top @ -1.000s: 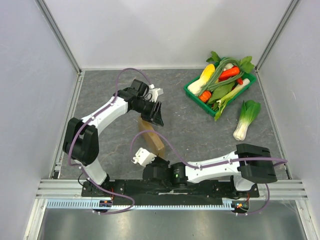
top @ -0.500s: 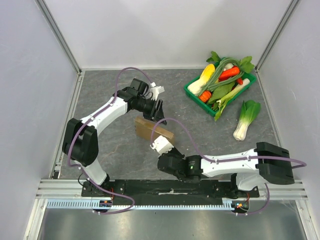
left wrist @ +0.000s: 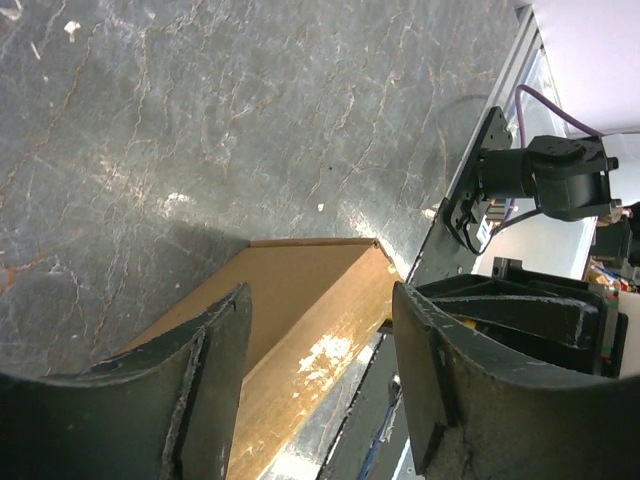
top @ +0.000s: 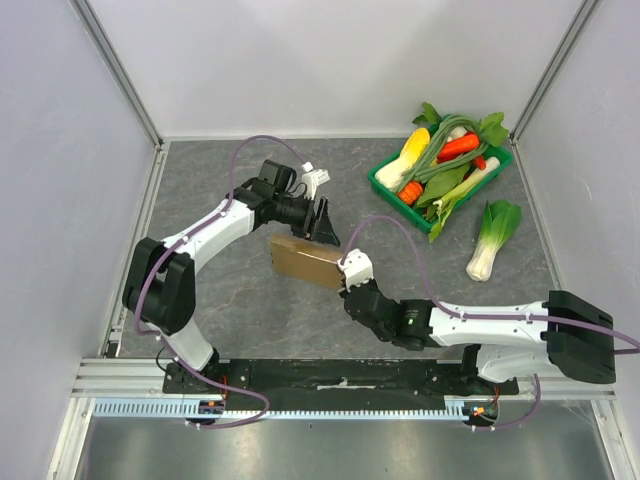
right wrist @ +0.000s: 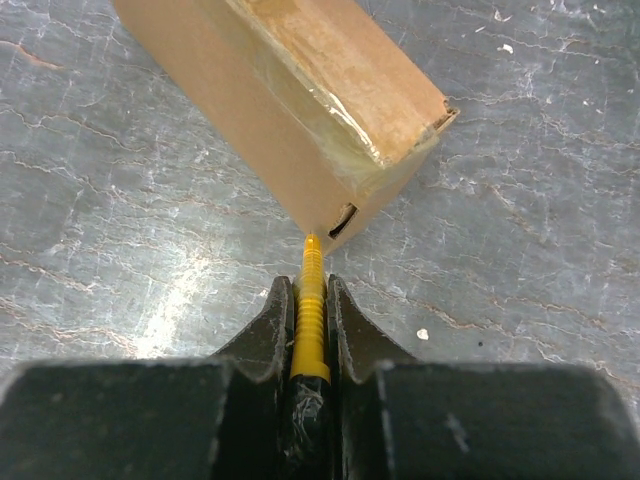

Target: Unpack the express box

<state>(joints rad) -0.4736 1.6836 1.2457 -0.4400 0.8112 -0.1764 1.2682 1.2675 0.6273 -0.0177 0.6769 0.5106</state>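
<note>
The express box (top: 303,262), a small plain brown cardboard box, lies on the grey table near the middle. My left gripper (top: 322,222) is open at the box's far edge. In the left wrist view the box (left wrist: 300,330) sits between its spread fingers (left wrist: 215,370). My right gripper (top: 352,272) is at the box's right end, shut on a yellow ribbed tool (right wrist: 312,300). The tool's tip touches the lower corner of the box (right wrist: 270,90), beside a small gap in the end flap. The box's top seam is taped.
A green tray (top: 383,186) of vegetables stands at the back right. A bok choy (top: 492,238) lies on the table in front of it. Grey walls close in the left, back and right sides.
My right arm has swung up and to the right, bringing the yellow tool to the box's right end. The box has turned to show a broader face. My left gripper shifted slightly right.
</note>
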